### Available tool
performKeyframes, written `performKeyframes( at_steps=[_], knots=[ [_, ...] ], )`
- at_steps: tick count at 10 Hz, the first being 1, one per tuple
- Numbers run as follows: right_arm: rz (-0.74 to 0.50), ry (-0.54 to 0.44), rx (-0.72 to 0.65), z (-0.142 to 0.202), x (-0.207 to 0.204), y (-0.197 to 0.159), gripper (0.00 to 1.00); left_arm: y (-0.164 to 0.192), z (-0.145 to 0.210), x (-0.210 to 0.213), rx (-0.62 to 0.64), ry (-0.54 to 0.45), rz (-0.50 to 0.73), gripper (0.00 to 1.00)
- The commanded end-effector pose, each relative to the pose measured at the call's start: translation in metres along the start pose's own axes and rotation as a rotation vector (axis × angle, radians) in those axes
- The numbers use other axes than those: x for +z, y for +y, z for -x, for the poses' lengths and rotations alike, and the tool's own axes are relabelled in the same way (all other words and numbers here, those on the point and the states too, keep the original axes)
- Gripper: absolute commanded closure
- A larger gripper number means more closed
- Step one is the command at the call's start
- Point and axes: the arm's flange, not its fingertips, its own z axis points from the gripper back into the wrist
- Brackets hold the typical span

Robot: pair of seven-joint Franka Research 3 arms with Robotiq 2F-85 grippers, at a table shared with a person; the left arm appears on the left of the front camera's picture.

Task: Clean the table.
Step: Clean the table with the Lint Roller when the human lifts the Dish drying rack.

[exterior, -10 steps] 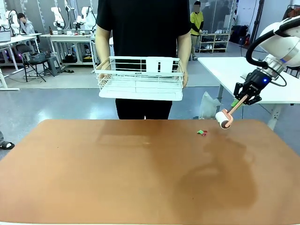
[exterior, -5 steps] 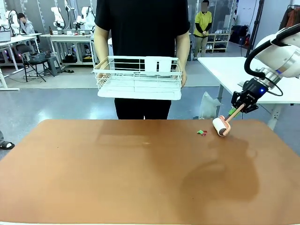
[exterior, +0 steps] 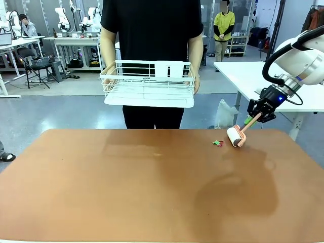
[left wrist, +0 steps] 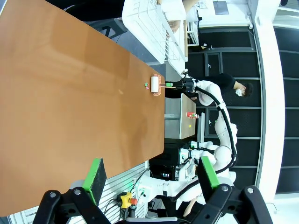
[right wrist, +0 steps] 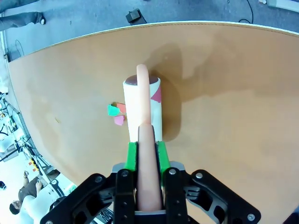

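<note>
Pinching the lint roller (exterior: 236, 136) tight, right gripper (exterior: 251, 119) has it beside the scraps (exterior: 218, 143), probably touching the table (exterior: 126, 192); left gripper (left wrist: 153, 172) wide open, empty.

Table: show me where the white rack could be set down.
The table is bare from its left edge to the coloured scraps, and all along the near edge. The far right corner is crowded: scraps, lint roller, right gripper.

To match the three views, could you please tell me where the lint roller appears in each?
Front view: lint roller at the table's far right.
Left wrist view: lint roller small, upper middle.
Right wrist view: lint roller centre, above the right claw.
Shared landmark: coloured scraps beside its drum.
</note>
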Motion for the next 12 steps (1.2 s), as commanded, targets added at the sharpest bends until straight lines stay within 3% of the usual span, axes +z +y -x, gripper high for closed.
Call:
performKeyframes(
  at_steps=[1, 6, 9, 12],
  knots=[
    [-0.018, 0.059, 0.007, 0.005, -0.033, 0.014, 0.79, -0.002, 0.003, 0.003, -0.009, -0.001, 0.019, 0.0],
    [-0.068, 0.175, -0.031, -0.009, -0.118, 0.094, 0.79, -0.002, 0.003, 0.003, -0.009, -0.001, 0.019, 0.0],
    [-0.112, 0.146, -0.034, -0.004, -0.15, 0.131, 0.79, -0.002, 0.003, 0.003, -0.009, -0.001, 0.019, 0.0],
    [-0.138, 0.125, -0.072, -0.001, -0.146, 0.139, 0.79, -0.002, 0.003, 0.003, -0.009, -0.001, 0.019, 0.0]
  ],
)
